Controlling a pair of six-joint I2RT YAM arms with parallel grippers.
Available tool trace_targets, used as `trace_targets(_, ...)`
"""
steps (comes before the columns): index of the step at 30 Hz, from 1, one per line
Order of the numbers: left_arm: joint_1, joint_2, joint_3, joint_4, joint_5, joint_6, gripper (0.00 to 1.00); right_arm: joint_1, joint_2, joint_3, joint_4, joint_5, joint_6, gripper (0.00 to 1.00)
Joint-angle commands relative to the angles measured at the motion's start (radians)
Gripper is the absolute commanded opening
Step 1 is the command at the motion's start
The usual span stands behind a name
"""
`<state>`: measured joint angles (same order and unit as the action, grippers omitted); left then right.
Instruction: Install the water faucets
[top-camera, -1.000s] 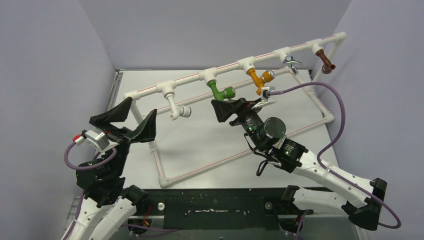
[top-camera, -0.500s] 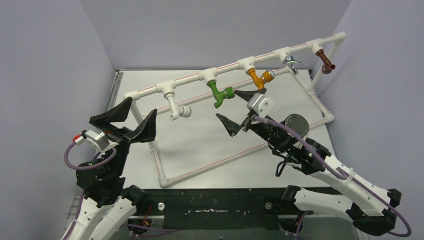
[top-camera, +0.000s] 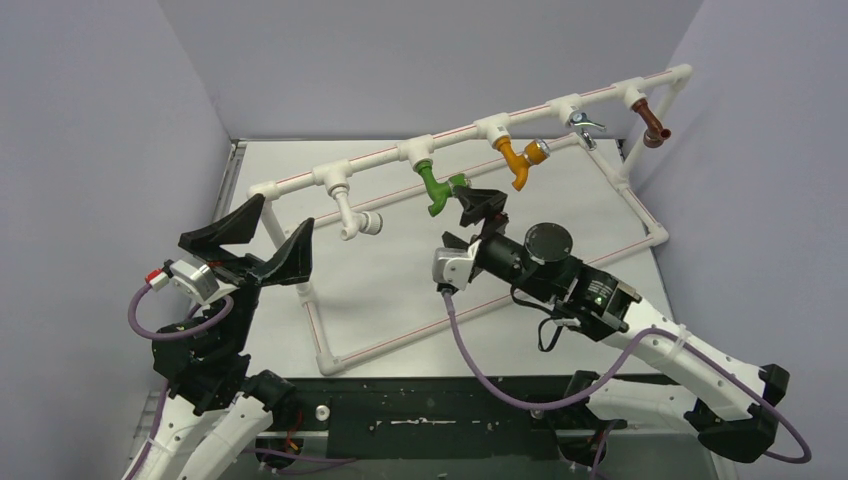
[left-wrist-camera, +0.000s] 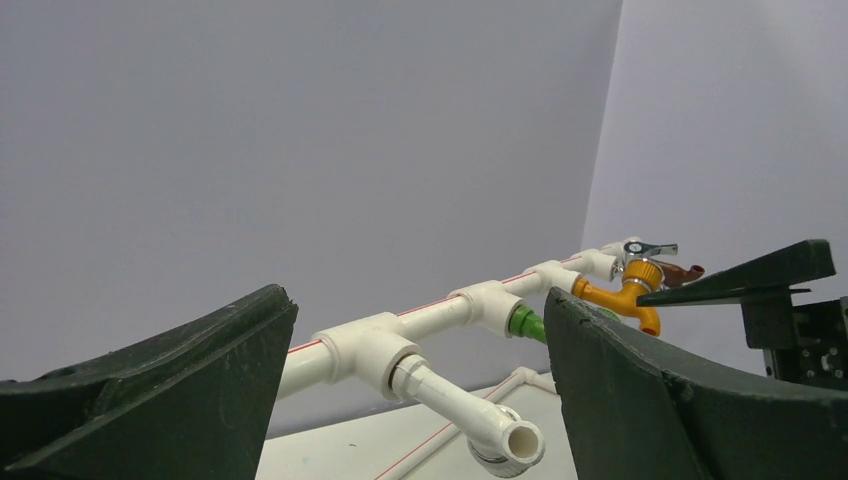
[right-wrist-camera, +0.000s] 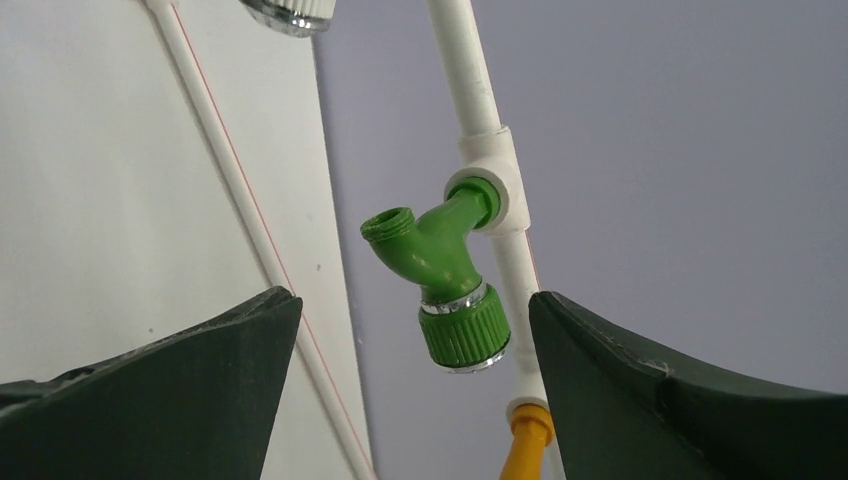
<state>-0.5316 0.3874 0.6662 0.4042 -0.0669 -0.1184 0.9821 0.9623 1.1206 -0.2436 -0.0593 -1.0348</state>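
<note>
Right gripper (top-camera: 468, 222): jaws wide apart, holding nothing. The upper finger (top-camera: 483, 200) is just right of the green faucet's knob.
Change, right: a second ago the gripper sat under the green and orange faucets with its camera block towards the orange one. The wrist has since rolled over, and the block now hangs at the lower left.
Green faucet (top-camera: 435, 188): screwed into the third tee of the top rail and unmoved. In the right wrist view it shows between the two fingers and clear of both. Whether the tips reach past it, I cannot tell.
Left gripper (top-camera: 272, 235): jaws wide apart, empty, raised near the table's left edge, same pose as a second ago.
White faucet (top-camera: 352, 215): on the tee nearest the left gripper.
Orange faucet (top-camera: 515, 160): next tee right of the green one.
Silver faucet (top-camera: 585, 125): further right on the rail.
Brown faucet (top-camera: 652, 125): last tee, by the far right corner.
Frame (top-camera: 380, 160): white pipe, standing on the table (top-camera: 400, 275).
</note>
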Motion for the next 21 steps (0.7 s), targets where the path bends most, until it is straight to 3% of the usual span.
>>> trace_targets(1,-0.007,0.0,0.01,0.019,0.003,0.012,0.94,0.001,0.028,0.004,0.078,0.116,-0.217,0.88)
trace_targets(12,-0.01,-0.002,0.012,0.021,0.004,0.01,0.94,0.055,0.122,-0.122,0.447,0.279,-0.507,0.87)
trace_targets(21,-0.013,-0.004,0.01,0.021,0.002,0.01,0.94,0.061,0.191,-0.152,0.596,0.315,-0.572,0.75)
